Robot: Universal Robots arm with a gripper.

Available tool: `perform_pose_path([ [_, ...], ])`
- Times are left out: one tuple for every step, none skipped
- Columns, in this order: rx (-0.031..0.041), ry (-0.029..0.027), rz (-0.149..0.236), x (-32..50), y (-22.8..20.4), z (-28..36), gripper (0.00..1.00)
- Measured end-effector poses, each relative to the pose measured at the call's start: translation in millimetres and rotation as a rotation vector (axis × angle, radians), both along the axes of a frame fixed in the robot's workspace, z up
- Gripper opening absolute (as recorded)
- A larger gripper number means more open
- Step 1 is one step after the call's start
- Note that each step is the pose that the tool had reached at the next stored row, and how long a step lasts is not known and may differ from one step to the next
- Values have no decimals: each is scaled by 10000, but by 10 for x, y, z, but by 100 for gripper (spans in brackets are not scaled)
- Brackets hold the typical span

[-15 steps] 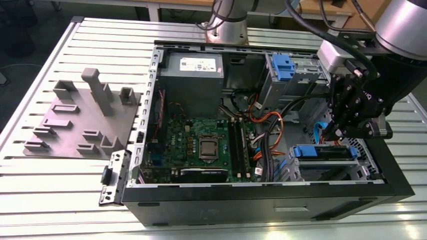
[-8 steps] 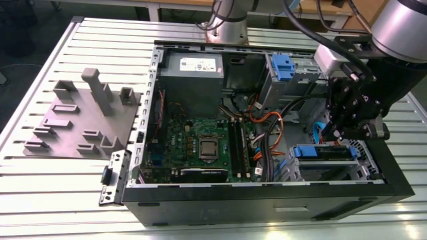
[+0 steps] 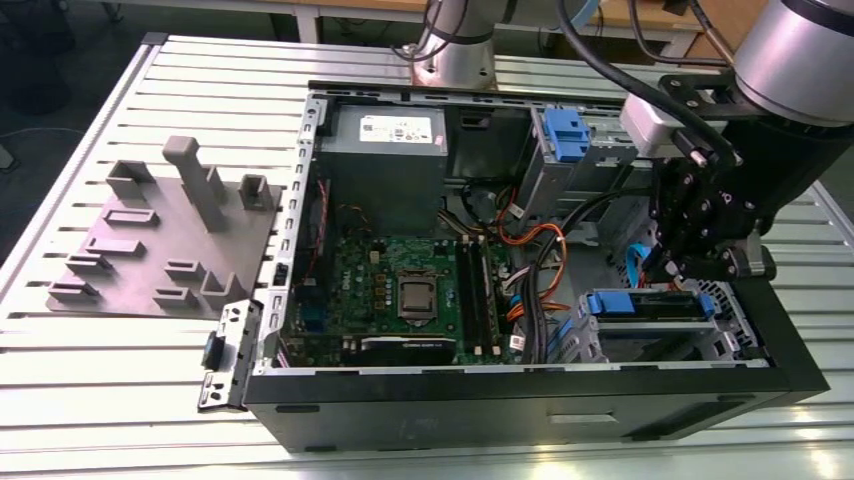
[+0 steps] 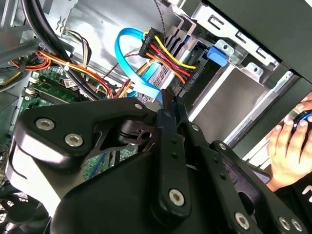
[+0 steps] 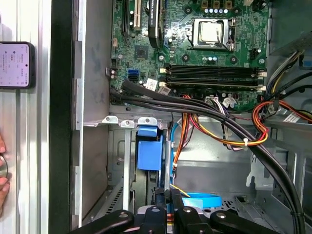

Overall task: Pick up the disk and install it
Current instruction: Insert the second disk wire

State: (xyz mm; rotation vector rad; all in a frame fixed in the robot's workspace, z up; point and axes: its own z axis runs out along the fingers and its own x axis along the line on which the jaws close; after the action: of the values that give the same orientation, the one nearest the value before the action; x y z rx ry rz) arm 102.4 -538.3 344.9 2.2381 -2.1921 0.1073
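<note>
Nearest the lens in the second wrist view, my claw stands with its fingers set almost together on a thin blue edge. I judge this to be a blue ribbon cable, so the claw is pinching it.

Exterior view, left to right:
- A grey fixture block stands on the slatted counter, well apart from the work.
- The open computer case has the motherboard flat on its floor, with orange and black cables just beside the board.
- The disk sits in the drive cage at the case's corner on the exterior view's right, directly beneath the claw. Its blue-railed edge runs lengthwise from the cage wall toward the motherboard.

Room is tight. Cage walls flank the disk, and a power plug hangs close beside the fingers. The case wall lies just beyond. A person's hand rests outside the case, near that wall. I cannot tell whether the disk is fully home.
</note>
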Motion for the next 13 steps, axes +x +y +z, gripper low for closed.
perform_pose_path([
  [0, 0, 0, 0, -4, 0, 16],
  [1, 0, -1, -1, -9, -2, 16],
  [1, 0, -2, -1, -17, -4, 16],
  [1, 0, -2, -1, -27, -6, 16],
  [0, 0, -2, -1, -37, -9, 16],
  [1, 0, -2, -1, -48, -11, 16],
  [1, 0, -1, 0, -58, -13, 16],
  [0, 0, -1, 0, -69, -14, 16],
  [0, 0, -2, 1, -79, -16, 16],
  [1, 0, -1, 1, -87, -18, 16],
  [-1, 0, -1, 2, -94, -19, 16],
  [-1, 0, -1, 2, -100, -22, 16],
  [0, 0, -1, 3, -105, -25, 16],
])
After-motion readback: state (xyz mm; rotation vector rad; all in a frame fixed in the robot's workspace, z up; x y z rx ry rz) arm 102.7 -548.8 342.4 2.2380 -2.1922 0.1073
